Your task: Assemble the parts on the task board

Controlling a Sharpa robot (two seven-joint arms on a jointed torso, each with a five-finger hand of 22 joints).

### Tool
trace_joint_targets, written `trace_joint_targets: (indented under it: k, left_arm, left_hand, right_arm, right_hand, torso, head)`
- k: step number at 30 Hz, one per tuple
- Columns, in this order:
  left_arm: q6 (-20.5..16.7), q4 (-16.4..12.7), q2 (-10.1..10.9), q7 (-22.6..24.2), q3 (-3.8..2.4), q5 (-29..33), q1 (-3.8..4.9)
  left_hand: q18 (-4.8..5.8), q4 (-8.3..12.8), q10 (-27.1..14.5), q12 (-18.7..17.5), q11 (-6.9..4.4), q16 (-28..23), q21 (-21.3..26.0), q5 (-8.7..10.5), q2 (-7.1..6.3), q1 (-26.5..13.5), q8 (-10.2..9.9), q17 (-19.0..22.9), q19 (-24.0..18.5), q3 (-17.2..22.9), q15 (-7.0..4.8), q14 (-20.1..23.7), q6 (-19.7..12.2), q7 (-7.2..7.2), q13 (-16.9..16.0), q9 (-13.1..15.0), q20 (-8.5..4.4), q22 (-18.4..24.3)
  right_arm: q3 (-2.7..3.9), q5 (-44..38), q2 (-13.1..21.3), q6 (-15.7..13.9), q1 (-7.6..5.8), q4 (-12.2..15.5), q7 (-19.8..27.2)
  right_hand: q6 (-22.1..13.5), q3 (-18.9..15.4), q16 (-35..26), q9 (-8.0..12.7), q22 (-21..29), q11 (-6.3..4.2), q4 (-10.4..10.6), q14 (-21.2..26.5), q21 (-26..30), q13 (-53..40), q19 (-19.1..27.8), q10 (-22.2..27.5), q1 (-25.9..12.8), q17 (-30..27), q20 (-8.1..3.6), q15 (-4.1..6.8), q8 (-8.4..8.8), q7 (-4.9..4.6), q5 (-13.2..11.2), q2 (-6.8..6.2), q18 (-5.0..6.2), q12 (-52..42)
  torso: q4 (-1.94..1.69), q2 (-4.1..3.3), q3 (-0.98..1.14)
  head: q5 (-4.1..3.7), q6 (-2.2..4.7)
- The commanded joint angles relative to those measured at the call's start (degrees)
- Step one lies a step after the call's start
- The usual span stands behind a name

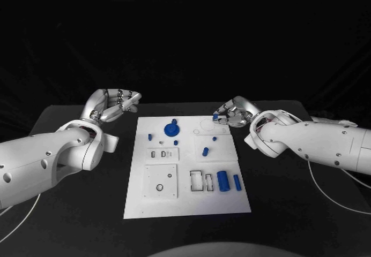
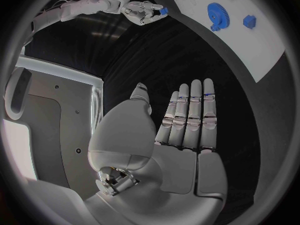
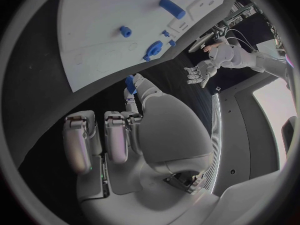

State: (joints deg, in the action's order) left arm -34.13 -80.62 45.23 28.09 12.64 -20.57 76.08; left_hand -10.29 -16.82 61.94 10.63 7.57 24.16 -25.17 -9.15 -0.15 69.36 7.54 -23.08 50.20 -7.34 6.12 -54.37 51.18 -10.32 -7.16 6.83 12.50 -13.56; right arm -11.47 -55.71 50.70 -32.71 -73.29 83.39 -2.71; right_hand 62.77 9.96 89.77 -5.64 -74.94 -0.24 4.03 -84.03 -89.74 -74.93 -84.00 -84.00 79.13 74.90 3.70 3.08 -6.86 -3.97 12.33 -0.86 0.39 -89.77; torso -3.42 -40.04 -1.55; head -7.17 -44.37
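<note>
Blue on white, head view first: we take the task board [image 1: 185, 206] as our landmark. Our right hand [image 1: 230, 113] hangs just off the board's far right corner, fingers curled in around a small blue part [image 1: 215, 115], pinched at the tips. Our left hand [image 1: 116, 104] sits off the board's far left corner, apart from it, fingers bent loosely with nothing in them that we can make out. On the board a blue gear [image 1: 171, 129] stands near the far edge, and a blue cylinder [image 1: 222, 181] lies toward the near right.

Risk, as we judge it: the pinch on the part looks shallow. A tilt of the wrist on the way over the board could let it slip and roll off onto the black table, or knock the pieces already seated.

Left wrist view: the left hand shows its palm flat, fingers [image 2: 187, 120] straight and side by side, holding nothing, well clear of the board [image 2: 250, 50]. The gear [image 2: 218, 16] sits on the board beyond the fingertips. Across the table the right hand [image 2: 142, 11] holds the blue part [image 2: 164, 10].

Right wrist view: the right hand has fingers [image 3: 109, 135] folded toward the palm, and the blue part [image 3: 130, 83] is nipped at the tip nearest the board [image 3: 100, 15]. How firmly, we cannot tell.
</note>
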Motion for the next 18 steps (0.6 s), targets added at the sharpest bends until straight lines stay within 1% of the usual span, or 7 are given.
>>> trace_joint_targets:
  k: [1,3,9,12,13,14,18]
  left_arm:
    - [0.66,-0.06,-0.25,0.72,-0.04,0.15,0.03]
    - [0.68,-0.09,-0.27,0.72,-0.04,0.15,0.03]
    - [0.67,-0.1,-0.33,0.7,-0.04,0.15,0.03]
    - [0.68,-0.13,-0.31,0.69,-0.03,0.15,0.03]
    - [0.69,-0.14,-0.3,0.69,-0.03,0.15,0.03]
    - [0.68,-0.15,-0.3,0.68,-0.03,0.15,0.03]
    - [0.7,-0.13,-0.32,0.69,-0.03,0.15,0.03]
  left_hand:
    - [-0.12,0.08,-0.41,-0.01,0.13,-0.4,0.28,0.04,0.18,0.33,-0.37,0.05,-0.3,-0.29,-0.08,0.39,-0.24,-0.34,-0.05,0.1,0.3,0.05]
    - [-0.12,0.08,-0.41,-0.01,0.13,-0.4,0.28,0.04,0.18,0.33,-0.37,0.05,-0.3,-0.29,-0.08,0.39,-0.24,-0.34,-0.05,0.1,0.3,0.05]
    - [-0.12,0.08,-0.41,-0.01,0.13,-0.4,0.28,0.04,0.18,0.33,-0.37,0.05,-0.3,-0.29,-0.08,0.39,-0.24,-0.34,-0.05,0.1,0.3,0.05]
    - [-0.12,0.08,-0.41,-0.01,0.13,-0.4,0.28,0.04,0.18,0.33,-0.37,0.05,-0.3,-0.29,-0.08,0.39,-0.24,-0.34,-0.05,0.1,0.3,0.05]
    - [-0.12,0.08,-0.41,-0.01,0.13,-0.4,0.28,0.04,0.18,0.33,-0.37,0.05,-0.3,-0.29,-0.08,0.39,-0.24,-0.34,-0.05,0.1,0.3,0.05]
    - [-0.12,0.08,-0.41,-0.01,0.13,-0.4,0.28,0.04,0.18,0.33,-0.37,0.05,-0.3,-0.29,-0.08,0.39,-0.24,-0.34,-0.05,0.1,0.3,0.05]
    - [-0.12,0.08,-0.41,-0.01,0.13,-0.4,0.28,0.04,0.18,0.33,-0.37,0.05,-0.3,-0.29,-0.08,0.39,-0.24,-0.34,-0.05,0.1,0.3,0.05]
  right_arm:
    - [-0.01,3.68,0.11,0.2,-0.37,2.21,0.0]
    - [-0.01,4.11,0.1,1.15,-0.53,3.68,-0.61]
    - [-0.02,4.78,-0.37,3.45,-0.63,7.51,-2.37]
    - [-0.02,4.93,-0.84,3.61,-0.54,8.9,-3.06]
    - [-0.02,4.96,-1.05,3.52,-0.5,9.3,-3.28]
    - [-0.02,4.95,-1.18,3.47,-0.48,9.52,-3.42]
    - [-0.03,4.55,-2.26,2.91,-0.33,10.6,-4.46]
  right_hand:
    - [0.89,-0.05,0.23,-0.04,-15.06,0.44,-0.22,-5.97,-0.26,-15.07,-6.0,-6.0,-0.32,15.1,-0.47,0.11,-0.11,0.43,0.1,0.11,-0.39,-0.23]
    - [0.96,-0.11,0.23,-0.03,-15.06,0.52,-0.25,-5.97,-0.26,-15.07,-6.0,-6.0,-0.35,15.1,-0.45,0.07,-0.09,0.35,0.02,0.03,-0.39,-0.23]
    - [1.0,-0.26,0.23,0.03,-15.06,0.71,-0.3,-5.97,-0.26,-15.07,-6.0,-6.0,-0.43,15.1,-0.38,-0.04,0.05,0.15,-0.21,-0.12,-0.39,-0.23]
    - [1.01,-0.32,0.23,0.06,-15.06,0.8,-0.28,-5.97,-0.26,-15.07,-6.0,-6.0,-0.52,15.1,-0.34,-0.11,0.12,0.04,-0.33,-0.16,-0.39,-0.23]
    - [1.06,-0.35,0.23,0.07,-15.06,0.85,-0.27,-5.97,-0.26,-15.07,-6.0,-6.0,-0.55,15.1,-0.31,-0.14,0.14,-0.03,-0.38,-0.16,-0.39,-0.23]
    - [1.12,-0.38,0.23,0.07,-15.06,0.92,-0.27,-5.97,-0.26,-15.07,-6.0,-6.0,-0.59,15.1,-0.29,-0.18,0.15,-0.1,-0.45,-0.17,-0.39,-0.23]
    - [1.15,-0.49,0.23,0.12,-15.06,1.08,-0.28,-5.97,-0.26,-15.07,-6.0,-6.0,-0.68,15.1,-0.21,-0.28,0.25,-0.29,-0.61,-0.28,-0.39,-0.23]
  torso:
    - [-0.04,-0.05,-0.04]
    - [0.01,-0.07,0.0]
    - [-0.02,0.01,-0.04]
    - [0.0,-0.01,0.01]
    - [0.0,0.0,0.02]
    - [0.02,-0.02,0.03]
    - [0.0,0.03,-0.02]
  head:
    - [0.43,-0.07]
    - [0.85,-0.1]
    - [1.87,-0.23]
    - [2.37,-0.31]
    - [2.43,-0.31]
    - [2.79,-0.34]
    - [3.48,-0.61]
